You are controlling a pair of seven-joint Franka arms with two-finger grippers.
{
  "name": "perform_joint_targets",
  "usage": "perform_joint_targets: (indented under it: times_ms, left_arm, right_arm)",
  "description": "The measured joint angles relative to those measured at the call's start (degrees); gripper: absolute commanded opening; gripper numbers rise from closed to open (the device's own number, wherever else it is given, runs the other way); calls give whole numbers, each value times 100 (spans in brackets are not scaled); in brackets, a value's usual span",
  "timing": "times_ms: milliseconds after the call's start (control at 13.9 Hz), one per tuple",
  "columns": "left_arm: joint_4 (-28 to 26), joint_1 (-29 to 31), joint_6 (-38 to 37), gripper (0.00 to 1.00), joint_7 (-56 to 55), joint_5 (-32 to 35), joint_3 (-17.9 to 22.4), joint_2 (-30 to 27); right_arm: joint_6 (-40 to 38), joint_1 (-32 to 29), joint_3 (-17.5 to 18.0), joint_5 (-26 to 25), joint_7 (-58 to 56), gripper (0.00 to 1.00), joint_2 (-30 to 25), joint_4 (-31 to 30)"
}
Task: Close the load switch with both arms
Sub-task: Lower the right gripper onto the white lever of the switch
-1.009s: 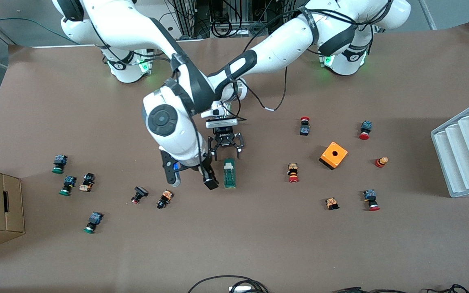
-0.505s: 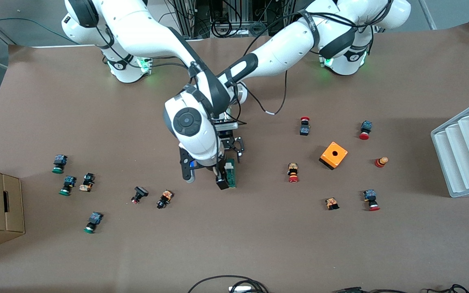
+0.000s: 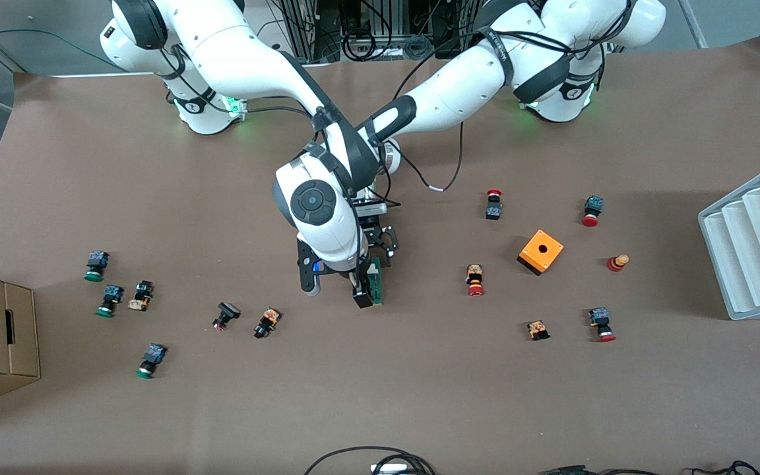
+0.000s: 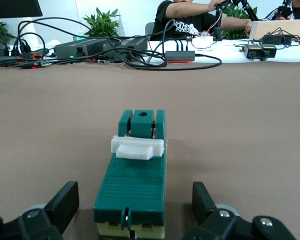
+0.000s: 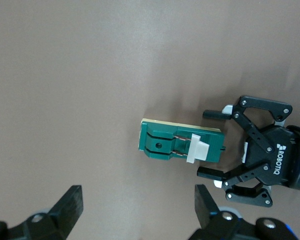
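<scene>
The green load switch (image 3: 374,282) lies mid-bench. Over the last second the right tool (image 3: 334,289) has come down to hover directly above the switch, fingers apart. The left tool (image 3: 380,243), fingers apart, waits at the switch's twelve o'clock end. Both look poised to grip.

Brown-covered table (image 3: 419,396), cluttered desk (image 4: 140,50), potted plants (image 4: 106,21)

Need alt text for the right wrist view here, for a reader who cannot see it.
The green load switch with its white lever lies flat on the brown table. The left gripper sits at its lever end, fingers open to either side. The right gripper hangs above, its open fingers framing the view's edge.
</scene>
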Motion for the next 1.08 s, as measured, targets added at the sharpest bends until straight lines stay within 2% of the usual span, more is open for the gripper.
perform_joint_targets:
  times_ms: [793,1081]
  left_arm:
    - [10,-11,-74,99,0,117,-30,20]
    - [4,-133,-220,99,0,72,-76,29]
  right_arm:
    - [70,62,10,4,119,94,253,-57]
    - [300,116,11,5,119,87,304,-268]
